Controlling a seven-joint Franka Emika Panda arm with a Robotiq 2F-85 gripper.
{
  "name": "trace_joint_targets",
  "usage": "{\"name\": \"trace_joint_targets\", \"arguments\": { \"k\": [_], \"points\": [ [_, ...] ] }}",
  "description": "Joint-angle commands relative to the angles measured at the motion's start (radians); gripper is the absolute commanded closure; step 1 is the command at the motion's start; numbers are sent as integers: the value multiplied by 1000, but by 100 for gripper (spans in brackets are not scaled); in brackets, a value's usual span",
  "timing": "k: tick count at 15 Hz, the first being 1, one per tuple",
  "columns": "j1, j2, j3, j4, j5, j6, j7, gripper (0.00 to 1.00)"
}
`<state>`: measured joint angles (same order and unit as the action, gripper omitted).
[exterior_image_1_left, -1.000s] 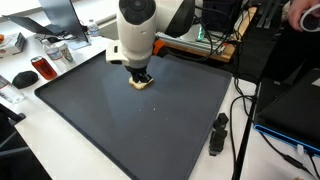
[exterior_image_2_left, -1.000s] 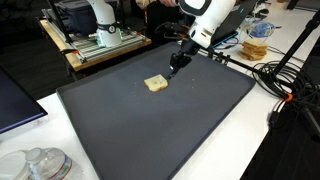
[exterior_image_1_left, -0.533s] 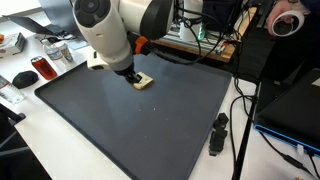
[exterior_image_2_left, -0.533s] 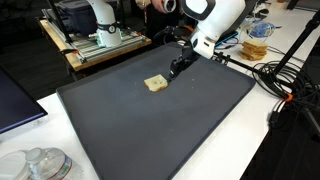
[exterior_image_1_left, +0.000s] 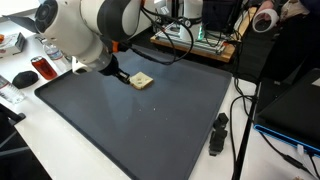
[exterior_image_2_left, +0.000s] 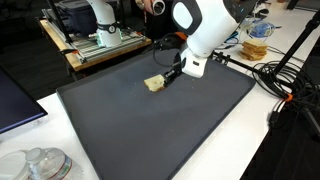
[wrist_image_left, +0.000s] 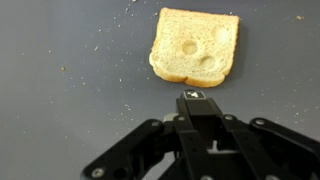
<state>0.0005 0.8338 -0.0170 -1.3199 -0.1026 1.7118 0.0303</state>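
Note:
A slice of white bread (wrist_image_left: 195, 47) with three dents in its crumb lies flat on the dark grey mat (exterior_image_1_left: 150, 130). In both exterior views the slice (exterior_image_1_left: 141, 81) (exterior_image_2_left: 155, 84) sits near the mat's far part. My gripper (wrist_image_left: 200, 98) is partly closed, its fingers a little apart. The tip sits low over the mat, just short of the slice's near edge. In both exterior views the gripper (exterior_image_1_left: 122, 76) (exterior_image_2_left: 172, 77) reaches in at a slant beside the bread; I cannot tell whether it touches the slice.
Crumbs are scattered on the mat (wrist_image_left: 60, 90). A black marker-like object (exterior_image_1_left: 217, 133) lies off the mat's edge. A red can (exterior_image_1_left: 44, 68) and black mouse (exterior_image_1_left: 22, 78) stand on the other side of the mat. Cables (exterior_image_2_left: 285, 85), a jar (exterior_image_2_left: 258, 45) and clear containers (exterior_image_2_left: 40, 163) surround the mat.
The arm has swung and tilted over. The gripper has moved off from above the bread to its side, now pointing at it at a slant. The slice has not moved.

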Motion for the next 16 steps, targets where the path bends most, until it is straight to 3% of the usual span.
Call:
{"name": "trace_joint_targets", "arguments": {
  "k": [1, 16],
  "points": [
    [-72, 53, 34, 86, 96, -64, -107, 95],
    [-306, -25, 67, -94, 368, 35, -405, 95]
  ]
}}
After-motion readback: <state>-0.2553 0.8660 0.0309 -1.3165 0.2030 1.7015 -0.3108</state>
